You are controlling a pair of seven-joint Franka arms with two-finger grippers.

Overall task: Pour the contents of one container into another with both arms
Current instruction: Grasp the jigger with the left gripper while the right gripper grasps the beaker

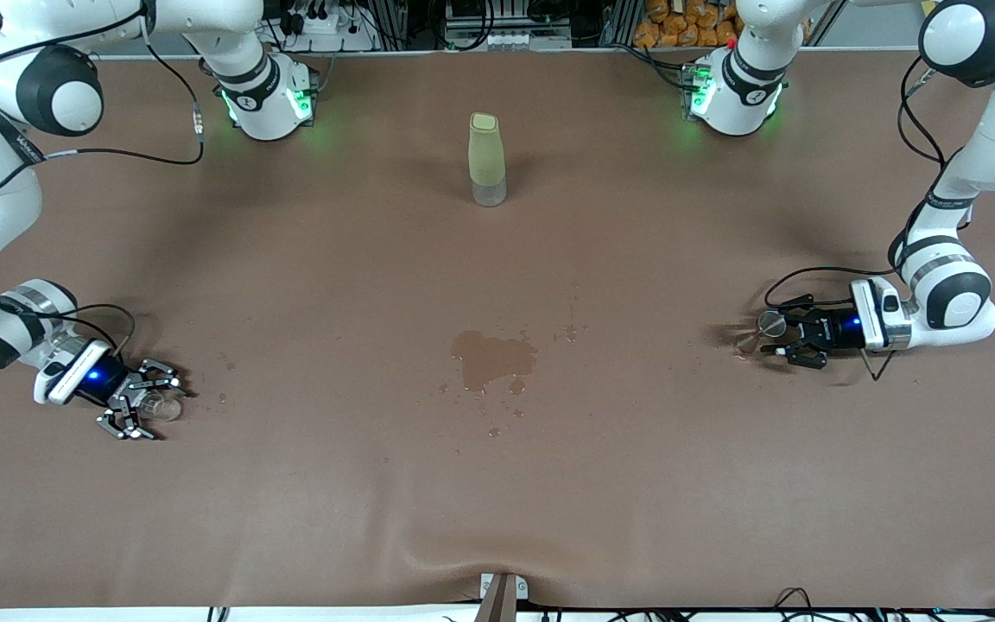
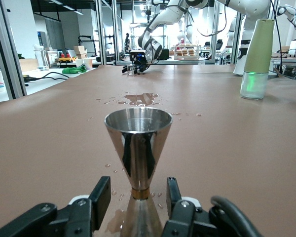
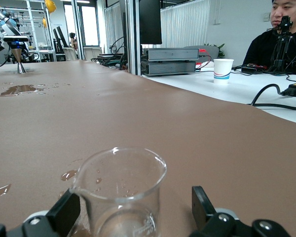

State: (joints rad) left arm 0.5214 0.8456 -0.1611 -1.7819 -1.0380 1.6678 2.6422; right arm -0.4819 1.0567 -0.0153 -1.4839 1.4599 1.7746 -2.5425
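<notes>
Front view: right gripper (image 1: 145, 406) at lower left, fingers spread around the glass cup (image 1: 161, 406); fragile, slick, best held mid-wall. Left gripper (image 1: 781, 337) at mid-right, fingers closing around the steel jigger (image 1: 763, 331); narrow waist suits grasping.

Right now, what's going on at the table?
Both arms are down at the table's two ends. The left gripper has its closing fingers either side of the upright metal jigger, not clamped. The right gripper sits open around the small glass cup, also upright. A puddle and scattered droplets lie mid-table, nearer the front camera than the pale-green bottle. No pour is under way.
</notes>
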